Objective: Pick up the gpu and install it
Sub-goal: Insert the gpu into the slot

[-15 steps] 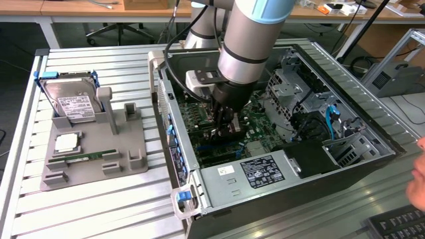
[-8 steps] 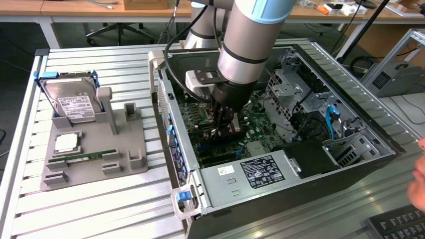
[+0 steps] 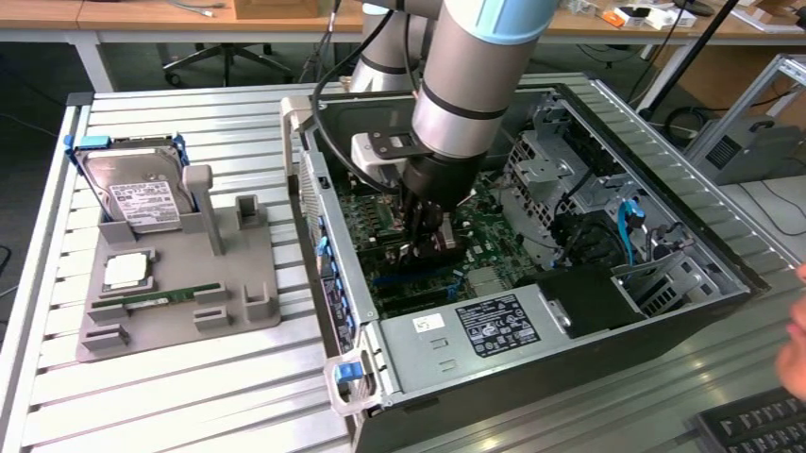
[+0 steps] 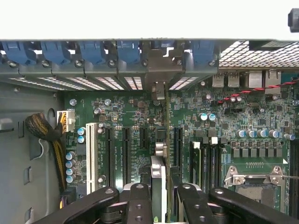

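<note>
Slatted table (image 3: 189, 396) | open PC case (image 3: 705, 311) | gripper (image 4: 160, 196) clenched on gpu (image 4: 158, 175) over motherboard (image 4: 126, 116)

Clearance inside the computer case (image 3: 705, 311)

Drive cage (image 3: 554, 165) and blue cables (image 3: 626, 231) crowd the exterior view's right; the motherboard (image 4: 131, 121) lies open.

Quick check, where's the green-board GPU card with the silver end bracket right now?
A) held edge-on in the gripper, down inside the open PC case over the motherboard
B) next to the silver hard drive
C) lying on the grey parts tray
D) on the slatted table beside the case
A: the gripper clamps the thin green-board GPU card edge-on above the green motherboard; the exterior view shows the arm reaching into the open black PC case.
</note>
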Motion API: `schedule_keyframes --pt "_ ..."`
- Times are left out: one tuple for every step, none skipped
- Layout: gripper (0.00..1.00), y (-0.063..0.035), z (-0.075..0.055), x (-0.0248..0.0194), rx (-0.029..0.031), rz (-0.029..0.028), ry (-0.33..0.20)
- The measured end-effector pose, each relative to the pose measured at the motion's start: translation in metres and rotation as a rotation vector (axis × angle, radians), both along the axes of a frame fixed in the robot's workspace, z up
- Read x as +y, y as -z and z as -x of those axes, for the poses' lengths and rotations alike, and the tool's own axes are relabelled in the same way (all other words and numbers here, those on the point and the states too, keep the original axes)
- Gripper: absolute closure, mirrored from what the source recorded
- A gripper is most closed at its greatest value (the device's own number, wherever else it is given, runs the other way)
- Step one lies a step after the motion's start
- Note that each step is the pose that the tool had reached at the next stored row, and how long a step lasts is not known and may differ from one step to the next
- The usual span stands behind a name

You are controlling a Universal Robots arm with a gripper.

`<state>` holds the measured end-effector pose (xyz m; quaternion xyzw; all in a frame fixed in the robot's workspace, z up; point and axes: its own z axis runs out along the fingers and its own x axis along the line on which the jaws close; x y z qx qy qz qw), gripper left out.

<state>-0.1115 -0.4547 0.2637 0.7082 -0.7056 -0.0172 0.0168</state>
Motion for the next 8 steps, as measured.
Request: schedule_keyframes --pt "0.74 0.0001 0.0000 0.0001 0.0000 0.0000 -0.001" --pt "0.74 0.0001 0.0000 0.0002 0.0001 0.0001 -0.002" --pt "0.74 0.0001 0.0000 0.0002 0.0001 0.0002 -0.003" --pt "0.74 0.0003 0.0000 0.0002 0.0001 0.0002 -0.003" --pt "0.74 0.0006 0.0000 0.0002 0.0000 0.0000 -0.003" --pt "0.74 0.0011 0.0000 0.0003 -0.0001 -0.0002 -0.003" --pt "0.74 0.0016 0.0000 0.0003 -0.0001 -0.0002 -0.003" --pt "0.74 0.0024 0.0000 0.0002 0.0001 0.0002 -0.003"
